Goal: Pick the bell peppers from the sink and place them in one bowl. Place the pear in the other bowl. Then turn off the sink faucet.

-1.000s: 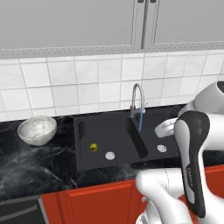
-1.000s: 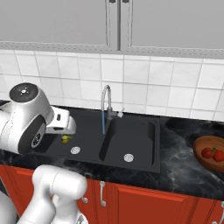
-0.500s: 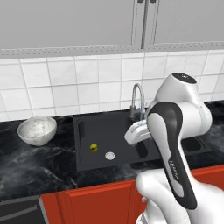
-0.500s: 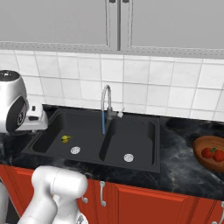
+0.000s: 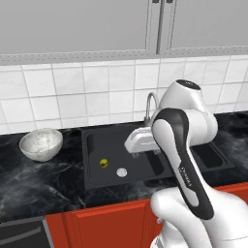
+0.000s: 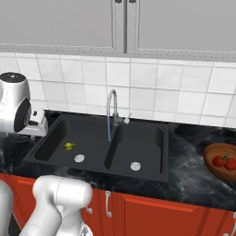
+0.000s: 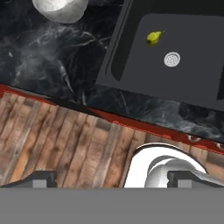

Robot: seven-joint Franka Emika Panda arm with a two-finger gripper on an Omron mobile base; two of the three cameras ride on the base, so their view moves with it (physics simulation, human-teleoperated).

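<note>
The yellow-green pear [image 5: 103, 163] [image 6: 69, 146] [image 7: 152, 37] lies in the left basin of the black sink [image 5: 112, 145] [image 6: 140, 137], beside a silver drain disc [image 7: 172, 59]. Two red bell peppers [image 6: 224, 162] rest in a brown wooden bowl [image 6: 215, 171] on the right counter. The white speckled bowl [image 5: 41, 144] [image 7: 59, 8] stands left of the sink with nothing in it. Blue water runs from the faucet [image 6: 112, 108]. My gripper [image 7: 113, 180] is open, with nothing between its fingers. Its white hand [image 5: 139, 141] hangs high over the counter's front edge, by the sink's front left corner.
Black marble counter [image 5: 29, 181] runs on both sides of the sink. Red cabinet fronts [image 6: 152, 214] sit below it, over a wooden floor [image 7: 65, 144]. White tiles and grey wall cupboards [image 5: 77, 24] stand behind. My own arm hides the right basin in the left base view.
My arm has shifted a little left, carrying the open hand from above the left basin toward the sink's front left corner. The pear, the peppers and both bowls stay put.
</note>
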